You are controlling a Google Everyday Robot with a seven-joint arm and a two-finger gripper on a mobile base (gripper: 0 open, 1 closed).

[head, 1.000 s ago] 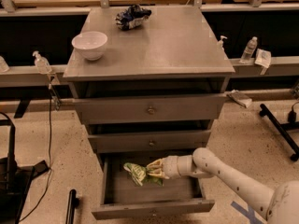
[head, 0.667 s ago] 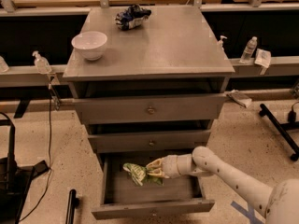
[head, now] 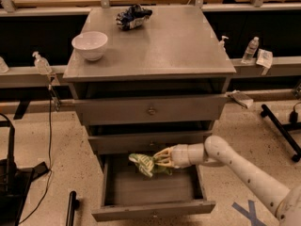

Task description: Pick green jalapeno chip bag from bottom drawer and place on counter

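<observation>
A Google Everyday Robot reaches its one arm [head: 244, 173] in from the right, the pincer [head: 159, 158] at the open bottom drawer [head: 155, 210] of a grey metal cabinet. The pincer's pale fingers appear clamped on the right edge of the green jalapeno chip bag [head: 143, 164], which hangs crumpled from them, just under the front of the middle drawer [head: 150, 142]. The bag is clear of the drawer floor.

The step in hand looks to be the pick itself, with the grasp made and the lift not yet carried through. The placing half of the task remains.

The next move would call for raising the bag further, then carrying it up over the edge to the tabletop [head: 178, 46]. There a white bowl [head: 89, 45] stands at the left and a dark blue snack bag [head: 134, 17] lies at the back, leaving bare grey surface at centre and right.
</observation>
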